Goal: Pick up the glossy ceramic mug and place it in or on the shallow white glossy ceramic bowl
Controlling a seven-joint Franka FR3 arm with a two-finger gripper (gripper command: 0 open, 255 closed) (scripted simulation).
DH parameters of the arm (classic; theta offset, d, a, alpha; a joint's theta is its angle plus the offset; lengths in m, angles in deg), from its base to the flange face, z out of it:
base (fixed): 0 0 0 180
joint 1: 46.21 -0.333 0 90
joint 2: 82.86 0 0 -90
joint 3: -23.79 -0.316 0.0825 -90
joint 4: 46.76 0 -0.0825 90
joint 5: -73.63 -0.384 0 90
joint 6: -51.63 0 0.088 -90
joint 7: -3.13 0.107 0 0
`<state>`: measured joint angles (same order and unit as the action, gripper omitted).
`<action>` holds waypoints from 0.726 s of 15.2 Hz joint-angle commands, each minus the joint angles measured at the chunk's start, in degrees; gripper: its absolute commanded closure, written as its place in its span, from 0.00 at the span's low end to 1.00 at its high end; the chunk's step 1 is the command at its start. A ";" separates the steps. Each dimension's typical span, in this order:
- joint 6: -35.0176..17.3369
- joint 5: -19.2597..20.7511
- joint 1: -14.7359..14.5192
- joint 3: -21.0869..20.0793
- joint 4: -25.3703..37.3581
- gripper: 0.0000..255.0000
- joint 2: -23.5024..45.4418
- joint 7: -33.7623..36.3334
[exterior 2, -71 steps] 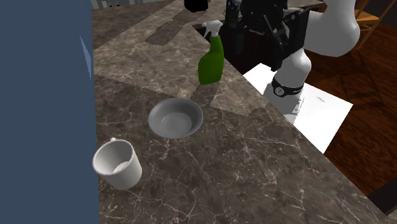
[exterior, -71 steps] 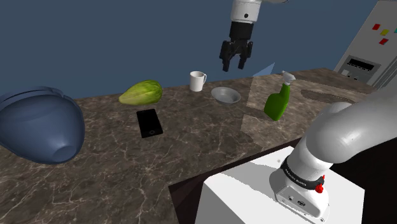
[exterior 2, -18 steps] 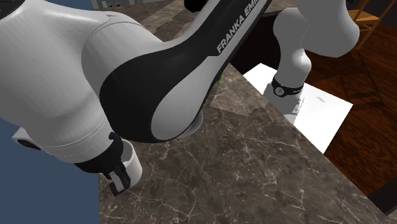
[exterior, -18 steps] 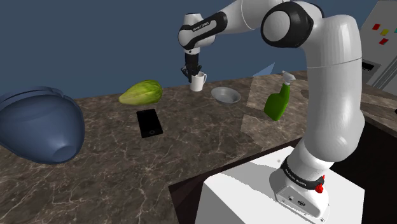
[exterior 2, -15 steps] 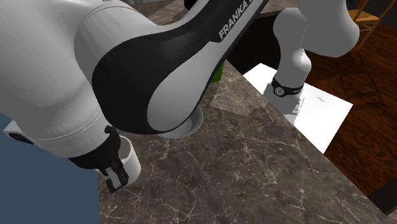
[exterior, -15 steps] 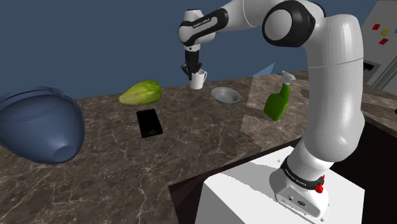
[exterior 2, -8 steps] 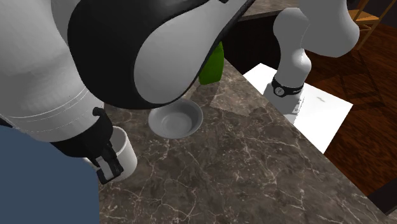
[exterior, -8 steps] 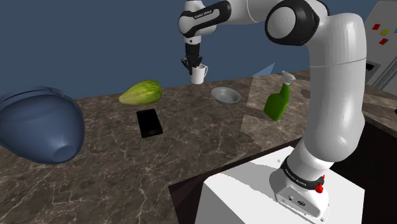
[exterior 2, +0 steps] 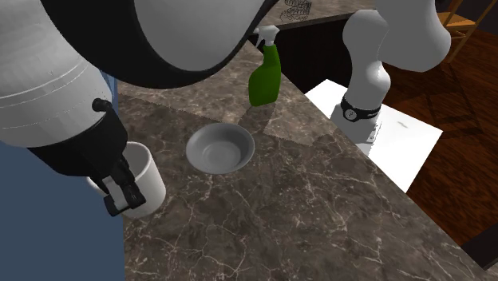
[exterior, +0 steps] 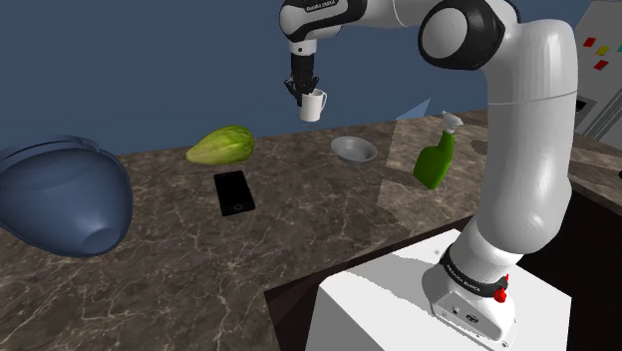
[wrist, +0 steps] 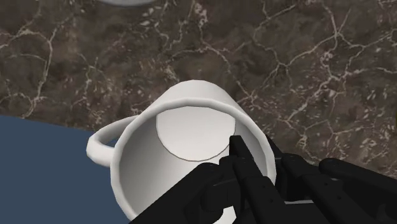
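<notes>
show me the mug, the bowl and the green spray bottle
mug (exterior: 314,108), shoulder view, on its white side wall
bowl (exterior 2: 219,148), second exterior view, on its bare inner floor
green spray bottle (exterior 2: 266,80), second exterior view, on its green body

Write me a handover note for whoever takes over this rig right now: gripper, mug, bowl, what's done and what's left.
Gripper: shut on the white mug, pinching its wall at the rim.
Mug: held in the air above the counter, handle on the side away from the grip.
Bowl: empty on the counter, to the shoulder view's right of the mug, short of the green spray bottle.
Done: grasp and lift.
Left: carry over the bowl, lower, release.
</notes>
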<state>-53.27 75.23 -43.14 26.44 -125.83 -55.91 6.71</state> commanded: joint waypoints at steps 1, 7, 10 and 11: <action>1.61 0.00 -0.05 -0.01 1.43 1.00 -0.18 0.01; 0.40 0.25 0.52 0.40 -7.84 1.00 -8.29 -0.99; -2.00 0.58 1.12 0.90 -17.37 1.00 -15.47 -2.00; -2.62 0.71 1.33 1.09 -20.25 1.00 -17.75 -2.35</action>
<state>-54.73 75.80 -42.02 27.34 -142.39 -71.09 4.71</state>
